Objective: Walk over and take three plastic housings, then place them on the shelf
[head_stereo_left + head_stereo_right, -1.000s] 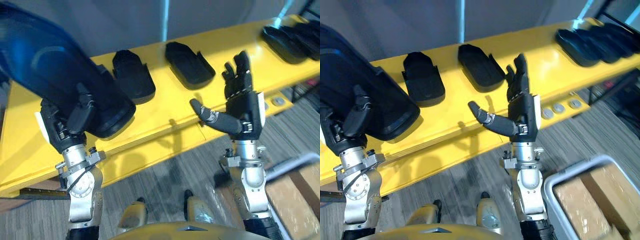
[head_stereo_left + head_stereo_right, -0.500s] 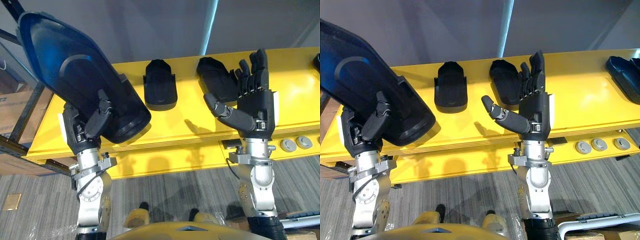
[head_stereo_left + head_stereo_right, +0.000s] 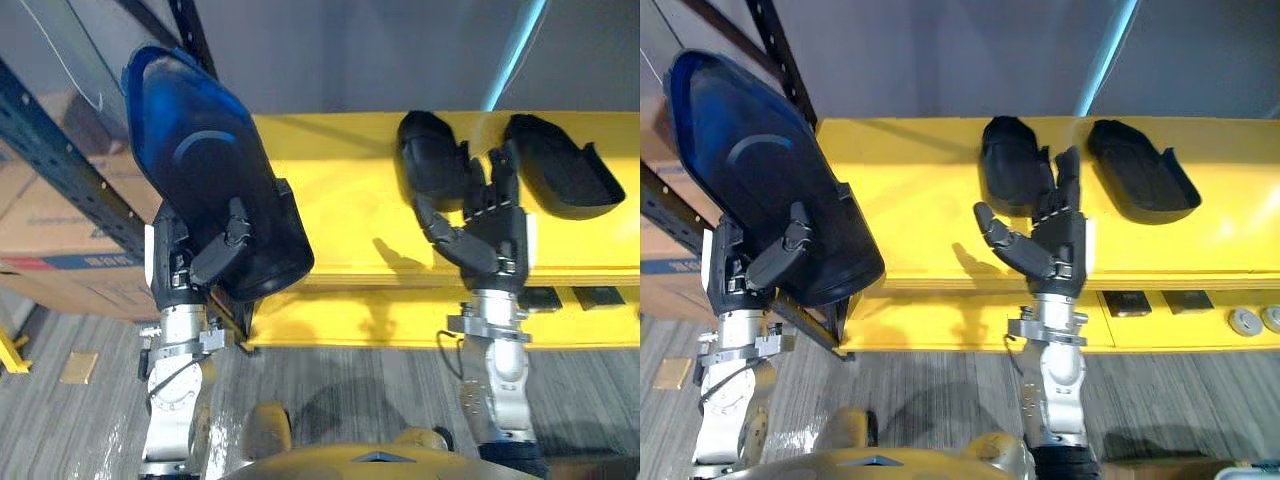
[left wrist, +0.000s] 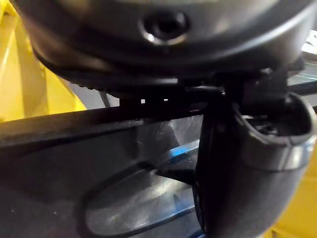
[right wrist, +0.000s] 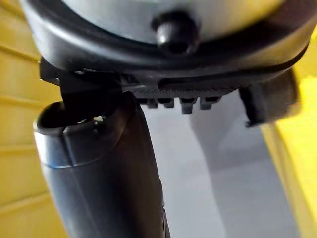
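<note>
Left hand (image 3: 200, 268) clasps a large dark plastic housing (image 3: 205, 170), thumb curled across its shell. Right hand (image 3: 490, 245) hangs empty, fingers straight, before a yellow worktop (image 3: 345, 200) bearing two smaller black housings (image 3: 432, 160). The housing looks stiff, light and slick; its rim likely gives the surest hold

Housings, three: one big housing (image 3: 215, 190), two small housings (image 3: 432, 160), (image 3: 560, 175). Hands, two: left hand (image 3: 195, 265), right hand (image 3: 490, 235). One yellow table (image 3: 340, 200).
</note>
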Tool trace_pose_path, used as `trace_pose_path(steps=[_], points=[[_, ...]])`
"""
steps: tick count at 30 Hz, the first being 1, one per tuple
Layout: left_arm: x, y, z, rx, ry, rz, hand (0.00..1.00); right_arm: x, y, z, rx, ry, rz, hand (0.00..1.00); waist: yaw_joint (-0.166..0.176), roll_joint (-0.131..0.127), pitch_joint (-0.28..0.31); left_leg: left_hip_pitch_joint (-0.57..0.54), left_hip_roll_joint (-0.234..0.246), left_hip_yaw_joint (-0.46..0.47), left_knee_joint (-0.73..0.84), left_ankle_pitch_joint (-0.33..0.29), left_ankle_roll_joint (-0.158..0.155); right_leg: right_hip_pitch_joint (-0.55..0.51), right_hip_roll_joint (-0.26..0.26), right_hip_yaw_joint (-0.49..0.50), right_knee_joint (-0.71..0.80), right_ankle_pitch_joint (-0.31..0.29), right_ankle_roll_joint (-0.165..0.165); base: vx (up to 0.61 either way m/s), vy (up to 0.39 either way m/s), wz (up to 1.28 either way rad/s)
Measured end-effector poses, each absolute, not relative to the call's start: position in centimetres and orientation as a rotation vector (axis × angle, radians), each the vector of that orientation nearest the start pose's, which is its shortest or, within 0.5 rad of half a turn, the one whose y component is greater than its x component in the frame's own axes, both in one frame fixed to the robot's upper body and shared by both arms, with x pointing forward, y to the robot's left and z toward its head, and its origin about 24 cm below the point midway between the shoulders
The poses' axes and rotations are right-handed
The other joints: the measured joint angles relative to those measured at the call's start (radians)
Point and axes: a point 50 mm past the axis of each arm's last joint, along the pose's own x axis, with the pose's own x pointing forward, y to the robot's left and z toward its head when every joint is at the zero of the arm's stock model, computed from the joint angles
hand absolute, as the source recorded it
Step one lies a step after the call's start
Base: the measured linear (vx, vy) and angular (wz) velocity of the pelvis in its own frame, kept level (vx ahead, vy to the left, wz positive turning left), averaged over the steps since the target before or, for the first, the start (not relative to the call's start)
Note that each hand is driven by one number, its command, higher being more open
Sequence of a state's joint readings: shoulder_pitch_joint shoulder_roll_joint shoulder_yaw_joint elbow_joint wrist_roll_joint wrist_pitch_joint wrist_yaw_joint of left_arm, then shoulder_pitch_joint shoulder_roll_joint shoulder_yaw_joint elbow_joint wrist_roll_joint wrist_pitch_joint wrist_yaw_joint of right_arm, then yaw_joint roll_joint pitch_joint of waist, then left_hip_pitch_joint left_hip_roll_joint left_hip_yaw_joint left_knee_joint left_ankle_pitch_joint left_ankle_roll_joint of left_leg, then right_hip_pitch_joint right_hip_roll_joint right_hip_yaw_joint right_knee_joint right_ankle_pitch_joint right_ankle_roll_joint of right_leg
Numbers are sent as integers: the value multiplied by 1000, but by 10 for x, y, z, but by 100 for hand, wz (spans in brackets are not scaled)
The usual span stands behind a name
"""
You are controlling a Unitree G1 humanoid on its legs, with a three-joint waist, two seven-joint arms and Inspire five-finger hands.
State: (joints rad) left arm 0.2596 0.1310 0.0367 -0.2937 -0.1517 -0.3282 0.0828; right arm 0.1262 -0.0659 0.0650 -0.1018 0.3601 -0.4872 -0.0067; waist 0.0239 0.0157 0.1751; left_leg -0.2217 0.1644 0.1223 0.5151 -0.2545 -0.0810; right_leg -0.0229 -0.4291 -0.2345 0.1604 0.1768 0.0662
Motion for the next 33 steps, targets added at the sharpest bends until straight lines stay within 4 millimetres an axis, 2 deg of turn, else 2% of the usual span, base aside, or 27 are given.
trace_pose_path(steps=[1,2,3,4,5,6,7,9,12,16,20,21,22,25,28,33], points=[[196,193,88,-5,-368,137,0,218,-164,77,310,-444,-47,100,-2,-2,-1,11,-2,2,-19,9,12,2,24,-1,16,-23,21,23,379,-23],[200,192,90,5,-368,108,0,217,-163,76,310,-439,-48,100,-8,-5,-3,33,-12,-1,-66,30,26,12,95,26,32,-107,72,85,139,2],[203,191,93,10,-379,92,0,217,-164,77,308,-445,-50,100,-10,-7,-4,42,-20,-1,-91,49,24,20,131,38,27,-149,87,104,148,22],[211,186,101,9,-408,50,0,216,-167,82,293,-468,-59,100,-26,-8,-6,46,-45,-14,-138,80,34,35,184,49,-8,-201,85,78,106,37],[218,181,107,-12,-427,15,0,215,-169,86,276,-486,-67,100,-35,-22,-14,51,-72,-17,-177,106,42,47,200,45,-51,-206,72,103,117,40],[224,175,113,-18,-448,-31,0,215,-172,91,261,-508,-71,100,-39,-18,-14,54,-101,-14,-216,131,50,57,191,45,-87,-199,69,92,106,32],[229,169,117,-19,-456,-60,0,215,-173,92,254,-514,-69,100,-53,-9,-14,53,-115,-14,-233,144,55,59,182,54,-99,-187,80,76,81,19],[231,160,117,-8,-445,-105,0,215,-175,92,249,-513,-72,100,-59,-4,-17,65,-113,-15,-251,153,52,60,187,74,-100,-185,78,28,21,3],[232,150,111,-9,-404,-147,0,213,-182,102,214,-541,-56,100,-65,-2,-18,94,-96,-15,-310,183,32,60,213,82,-102,-173,69,-10,-41,-8],[236,154,106,36,-358,-108,0,211,-187,121,153,-605,-5,100,-82,0,-18,127,-88,5,-416,246,17,36,225,105,-103,-173,69,-82,-73,-11],[258,168,99,78,-305,7,0,217,-188,134,109,-648,35,100,-95,15,6,127,-88,33,-490,296,15,-9,231,132,-107,-178,60,-135,-34,-16],[262,177,102,72,-309,60,0,219,-188,138,103,-664,47,100,-109,27,23,128,-86,38,-523,324,14,-32,236,139,-100,-184,49,-190,-24,-10],[264,179,106,65,-322,77,0,220,-188,139,102,-670,48,100,-109,31,31,128,-84,42,-534,334,12,-45,239,147,-92,-184,49,-170,-16,-18],[291,195,133,70,-406,173,0,223,-191,146,86,-693,65,100,-111,46,77,128,-81,61,-569,377,10,-91,244,169,-56,-182,48,-111,1,-15],[313,213,157,126,-446,237,0,226,-189,153,56,-717,116,100,-129,43,102,126,-83,74,-588,392,13,-114,245,187,-41,-173,56,-58,15,-13],[328,221,182,128,-491,247,0,230,-182,158,36,-728,194,100,-143,36,148,127,-85,77,-588,404,21,-136,242,195,-2,-178,57,7,-4,-2]])
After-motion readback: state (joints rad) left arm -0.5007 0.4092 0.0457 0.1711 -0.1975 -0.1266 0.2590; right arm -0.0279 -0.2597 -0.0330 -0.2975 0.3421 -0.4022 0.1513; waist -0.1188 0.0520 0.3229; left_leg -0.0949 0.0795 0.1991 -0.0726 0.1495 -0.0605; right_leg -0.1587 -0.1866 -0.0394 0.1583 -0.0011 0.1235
